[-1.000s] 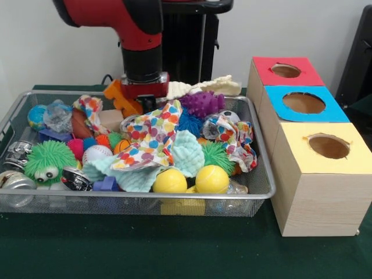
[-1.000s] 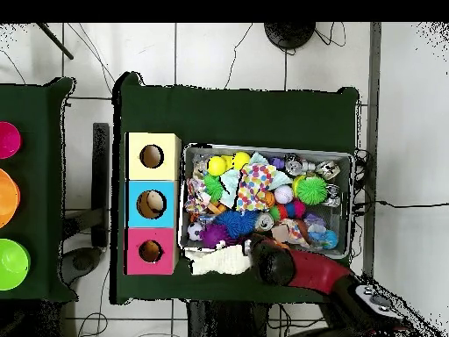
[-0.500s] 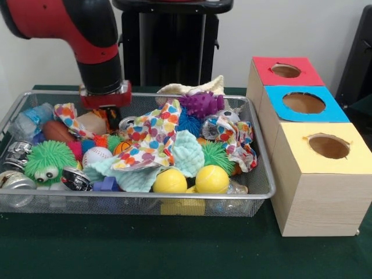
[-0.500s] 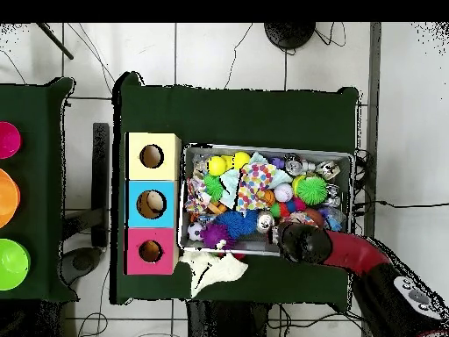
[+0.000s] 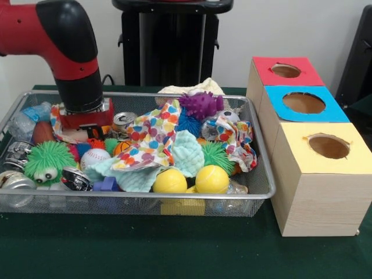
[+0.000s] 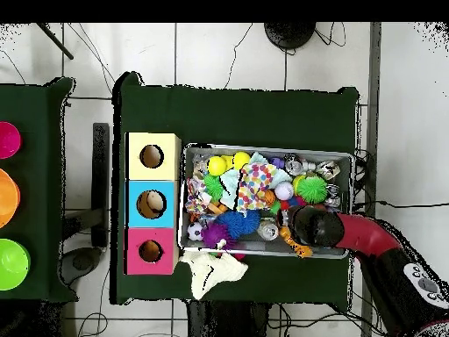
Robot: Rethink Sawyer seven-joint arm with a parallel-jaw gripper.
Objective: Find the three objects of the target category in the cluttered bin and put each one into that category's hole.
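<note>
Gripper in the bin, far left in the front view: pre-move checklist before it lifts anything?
1. Gripper position: low in the wire bin, at its left end in the front view. Ok.
2. Gripper state: hidden behind the red wrist and the clutter. Cannot tell.
3. Anything held: a dotted cloth lies right by the wrist, but a grasp is not visible. Cannot tell.
4. Holes open: red box, blue box and yellow box all unblocked on top. Ok.
5. Items inside the bin: a cream cloth lies outside on the table, and an orange toy sits at the bin's edge. Not ok.
</note>
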